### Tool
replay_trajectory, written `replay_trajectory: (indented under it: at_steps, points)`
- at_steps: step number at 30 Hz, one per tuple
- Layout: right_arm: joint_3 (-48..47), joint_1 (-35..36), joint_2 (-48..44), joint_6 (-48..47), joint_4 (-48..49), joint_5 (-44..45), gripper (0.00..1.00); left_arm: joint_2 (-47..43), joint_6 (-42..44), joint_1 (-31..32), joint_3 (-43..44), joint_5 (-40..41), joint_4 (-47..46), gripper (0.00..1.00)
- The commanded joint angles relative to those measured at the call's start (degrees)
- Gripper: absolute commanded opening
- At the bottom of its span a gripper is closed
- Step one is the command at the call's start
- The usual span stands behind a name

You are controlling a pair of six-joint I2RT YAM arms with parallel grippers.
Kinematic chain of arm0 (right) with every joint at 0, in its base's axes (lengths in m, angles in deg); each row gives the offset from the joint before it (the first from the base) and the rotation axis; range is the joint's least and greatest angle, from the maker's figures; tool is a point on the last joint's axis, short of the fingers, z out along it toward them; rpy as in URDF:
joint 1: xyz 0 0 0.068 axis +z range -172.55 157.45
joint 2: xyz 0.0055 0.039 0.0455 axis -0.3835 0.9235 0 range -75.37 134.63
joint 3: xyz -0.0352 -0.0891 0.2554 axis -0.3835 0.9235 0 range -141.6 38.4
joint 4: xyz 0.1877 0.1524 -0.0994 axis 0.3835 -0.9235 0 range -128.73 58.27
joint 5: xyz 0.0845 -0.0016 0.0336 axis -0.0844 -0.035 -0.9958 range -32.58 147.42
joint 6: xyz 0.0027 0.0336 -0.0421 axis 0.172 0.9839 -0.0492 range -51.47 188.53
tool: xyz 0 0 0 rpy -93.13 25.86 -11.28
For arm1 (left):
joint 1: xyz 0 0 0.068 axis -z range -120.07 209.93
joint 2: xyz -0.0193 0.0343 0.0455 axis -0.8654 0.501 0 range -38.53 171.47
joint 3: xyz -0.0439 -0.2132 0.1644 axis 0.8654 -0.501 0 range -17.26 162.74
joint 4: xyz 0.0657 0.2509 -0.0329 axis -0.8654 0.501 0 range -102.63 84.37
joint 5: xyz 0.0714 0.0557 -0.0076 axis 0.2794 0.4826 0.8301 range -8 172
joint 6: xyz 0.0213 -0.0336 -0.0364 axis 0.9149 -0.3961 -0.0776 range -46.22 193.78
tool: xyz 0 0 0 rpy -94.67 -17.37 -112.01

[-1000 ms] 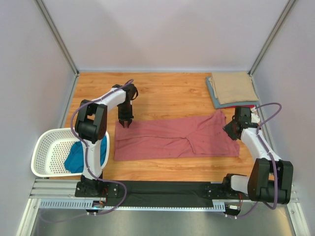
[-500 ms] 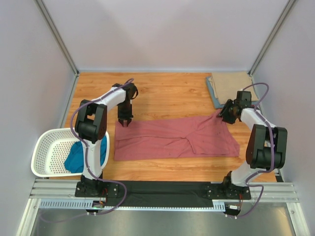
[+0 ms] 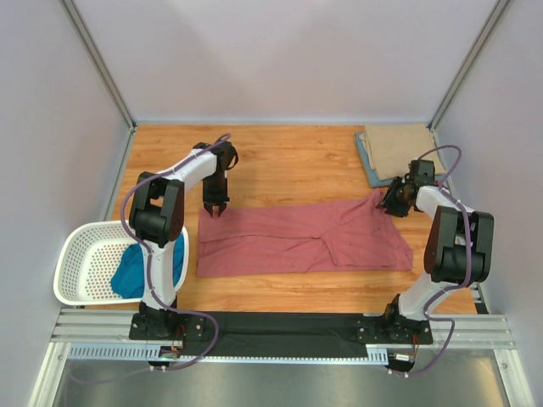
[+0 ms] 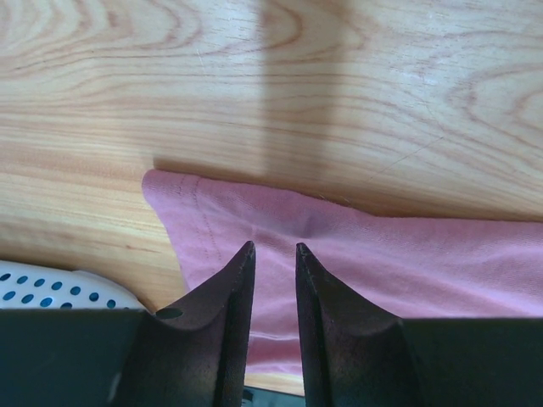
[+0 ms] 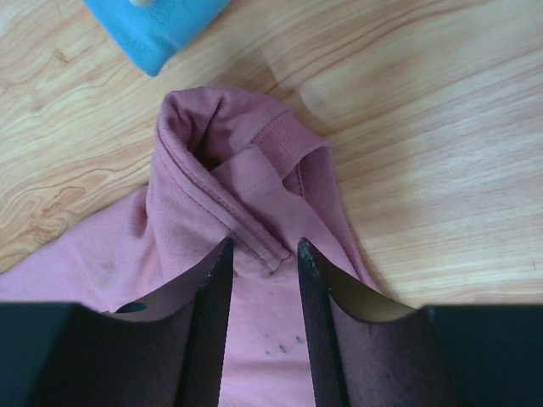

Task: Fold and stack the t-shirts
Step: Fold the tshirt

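A dusty rose-red t-shirt (image 3: 297, 237) lies flat as a long band across the wooden table. My left gripper (image 3: 215, 210) hovers over its far left corner, jaws open with a narrow gap and pink cloth (image 4: 407, 263) showing beneath the tips (image 4: 271, 248). My right gripper (image 3: 392, 206) is over the shirt's far right corner, open, its tips (image 5: 264, 243) straddling a stitched hem of bunched cloth (image 5: 102, 254). A folded tan t-shirt (image 3: 400, 149) rests on a folded blue one (image 3: 368, 165) at the back right. A teal t-shirt (image 3: 136, 271) lies in the basket.
The white perforated basket (image 3: 81, 254) sits off the table's left front corner; its rim (image 4: 51, 284) shows in the left wrist view. A corner of the blue folded shirt (image 5: 157, 25) lies just beyond the right gripper. Grey walls enclose the table.
The right arm has turned, shifting its gripper a little back at the shirt's far right corner. The left arm and the shirt have stayed put.
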Motion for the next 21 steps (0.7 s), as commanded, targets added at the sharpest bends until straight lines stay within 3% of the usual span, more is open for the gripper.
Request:
replay_trajectory:
  at_steps: [1, 7, 12, 17, 21]
  points:
    - [-0.34, -0.22, 1.20, -1.51, 1.80, -1.34, 0.37, -0.04, 0.75, 0.07, 2.01, 0.91, 0.66, 0.33]
    - [0.37, -0.57, 2.16, -1.60, 3.12, -2.22, 0.32, 0.40, 0.75, -0.02, 2.10, 1.44, 0.84, 0.33]
    - [0.63, -1.71, 1.38, 0.33, 1.63, 2.86, 0.00, 0.84, -0.39, -0.02, 2.19, 3.10, 1.54, 0.33]
    - [3.79, -4.44, -3.19, 4.11, 0.75, 8.67, 0.00, 1.02, -1.71, -0.81, 2.10, 5.13, 2.68, 0.33]
    - [6.96, -4.71, -5.92, 6.40, 3.21, 7.36, 0.00, 1.46, -1.89, -0.99, 2.54, 4.17, 2.68, 0.33]
